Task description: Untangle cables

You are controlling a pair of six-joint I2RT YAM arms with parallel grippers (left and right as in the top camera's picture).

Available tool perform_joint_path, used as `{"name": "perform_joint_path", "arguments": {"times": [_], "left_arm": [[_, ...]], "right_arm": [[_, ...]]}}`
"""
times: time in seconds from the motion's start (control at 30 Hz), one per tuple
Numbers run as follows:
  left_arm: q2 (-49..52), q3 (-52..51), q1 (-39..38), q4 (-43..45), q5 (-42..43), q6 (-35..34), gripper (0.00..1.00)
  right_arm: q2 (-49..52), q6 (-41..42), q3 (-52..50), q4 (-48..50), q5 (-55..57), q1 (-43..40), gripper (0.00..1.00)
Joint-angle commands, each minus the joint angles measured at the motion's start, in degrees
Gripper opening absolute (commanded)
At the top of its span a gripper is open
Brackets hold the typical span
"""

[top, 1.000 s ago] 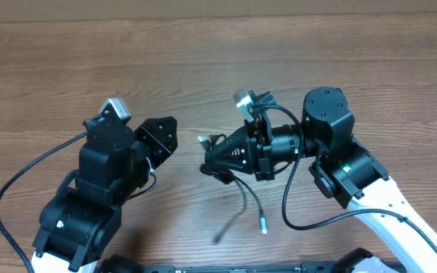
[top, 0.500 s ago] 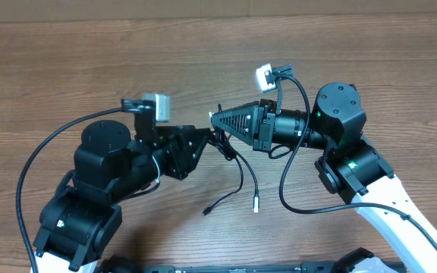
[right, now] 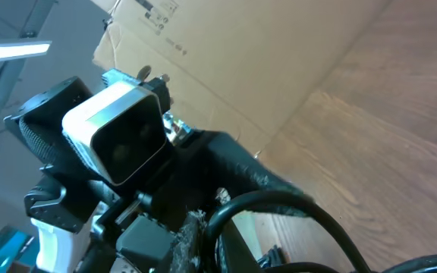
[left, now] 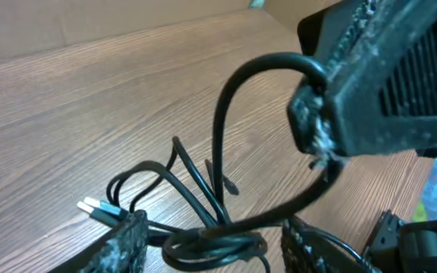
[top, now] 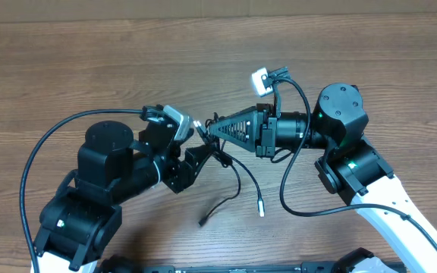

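Two arms meet near the centre of the wooden counter (top: 89, 61).

1. Right fingers (left: 370, 98): closed. In the overhead view they point toward 9 o'clock. The left wrist view shows a cord pinched at their tip, arching up and over from it.

2. Left fingers (left: 127, 246): set moderately apart, reaching in from 8 o'clock toward 2 o'clock. A coiled part of the cables (left: 211, 244) lies in the gap between them. No clamping is visible, and whether either finger touches the coil cannot be told.

3. Cables: thin black cords, bunched in loops just off the right fingers' tip, between the two arms and raised off the counter there.
   - Two loose strands hang from the bunch toward 6 o'clock above the counter.
   - One strand ends in a silvery tip (top: 261, 211).
   - The other ends in a dark plug (top: 203, 221), at 8 o'clock from the silvery tip and apart from it.
   - A third plug end (left: 97, 210), pale metal, sits just beside the left-hand finger in the left wrist view.

4. Right wrist view: mostly the left arm's white camera housing (right: 116, 140) and a cardboard box (right: 226, 45) behind it. Little cable detail can be read there.
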Motion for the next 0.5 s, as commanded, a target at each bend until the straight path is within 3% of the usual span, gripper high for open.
{"name": "perform_joint_path", "arguments": {"times": [0.0, 0.07, 0.13, 0.17, 0.4, 0.43, 0.47], "left_arm": [[1.6, 0.87, -0.02, 0.26, 1.84, 1.57, 0.55], [2.62, 0.87, 0.0, 0.44, 4.24, 1.57, 0.48], [3.72, 0.87, 0.0, 0.59, 6.19, 1.55, 0.34], [4.07, 0.87, 0.0, 0.76, 6.16, 1.44, 0.07], [4.07, 0.87, 0.0, 3.39, 5.46, -4.46, 0.04], [4.07, 0.87, 0.0, 3.48, 3.15, -6.56, 0.04], [4.07, 0.87, 0.0, 3.45, 1.38, -8.11, 0.04]], "right_arm": [[-1.2, 4.48, 0.63, 2.64, -1.18, 0.44, 0.04], [-1.2, 5.51, 0.63, 4.81, -1.18, 1.31, 0.04], [-1.2, 5.49, 0.63, 5.18, -0.9, 1.77, 0.04], [-1.2, 5.49, 0.63, 4.76, -0.74, 1.77, 0.04], [-1.16, 5.27, 0.63, 1.01, 1.73, 0.2, 0.04], [-1.16, 5.22, 0.63, -1.09, 2.93, -0.5, 0.11], [-1.16, 5.22, 0.63, -2.23, 3.58, -0.85, 0.26]]}}
